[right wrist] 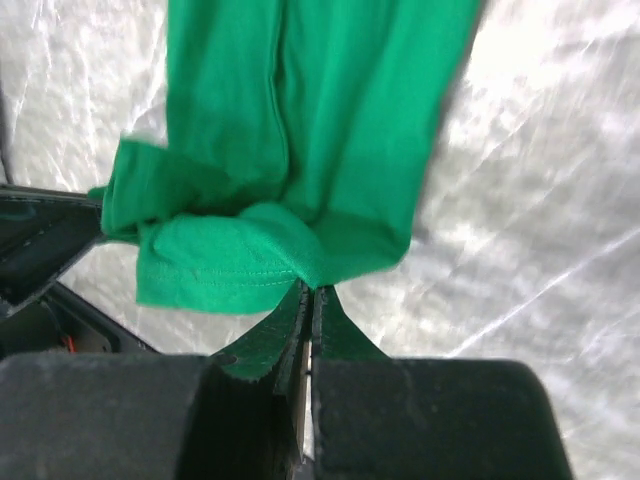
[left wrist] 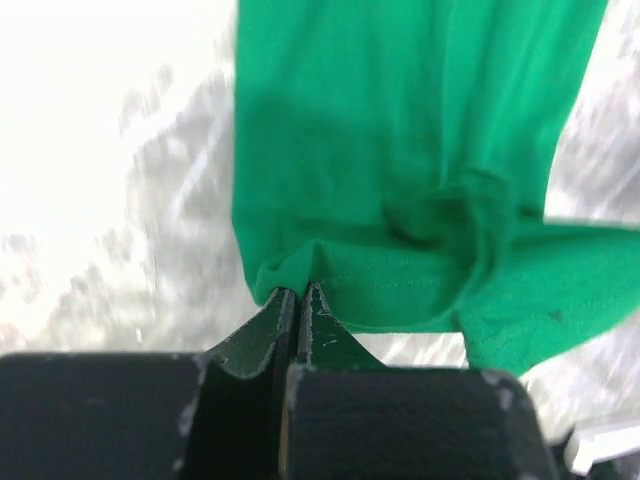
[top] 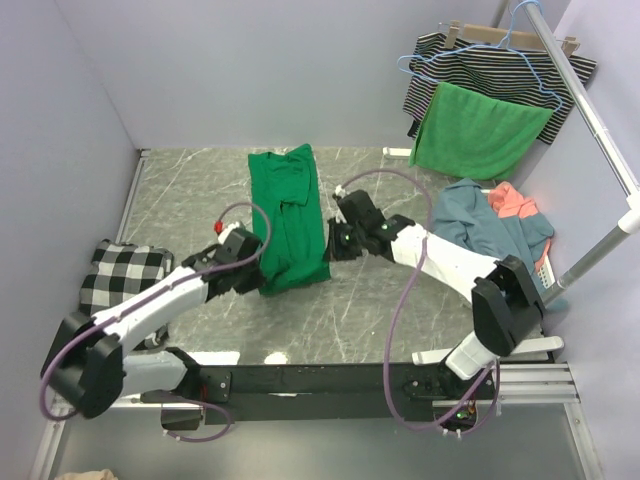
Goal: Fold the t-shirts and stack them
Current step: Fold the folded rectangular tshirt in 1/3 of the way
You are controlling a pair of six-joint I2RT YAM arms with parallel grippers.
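An emerald green t-shirt point(top: 287, 215) lies on the marble table as a long narrow strip running away from the arms. My left gripper point(top: 256, 274) is shut on its near left hem corner. In the left wrist view the left gripper point(left wrist: 298, 290) pinches a bunched fold of the green shirt point(left wrist: 400, 150). My right gripper point(top: 331, 250) is shut on the near right corner. In the right wrist view the right gripper point(right wrist: 312, 288) has the stitched hem of the shirt point(right wrist: 300, 120) caught at its tips. A dusty blue t-shirt point(top: 478, 222) and a coral one point(top: 512, 201) lie crumpled together at the right.
A black-and-white checked cloth point(top: 122, 274) lies at the left edge. On a white rack point(top: 596, 120) at the back right hang a thin-striped garment point(top: 500, 66) and a brighter green cloth point(top: 478, 132), with blue hangers. Grey walls close in the table.
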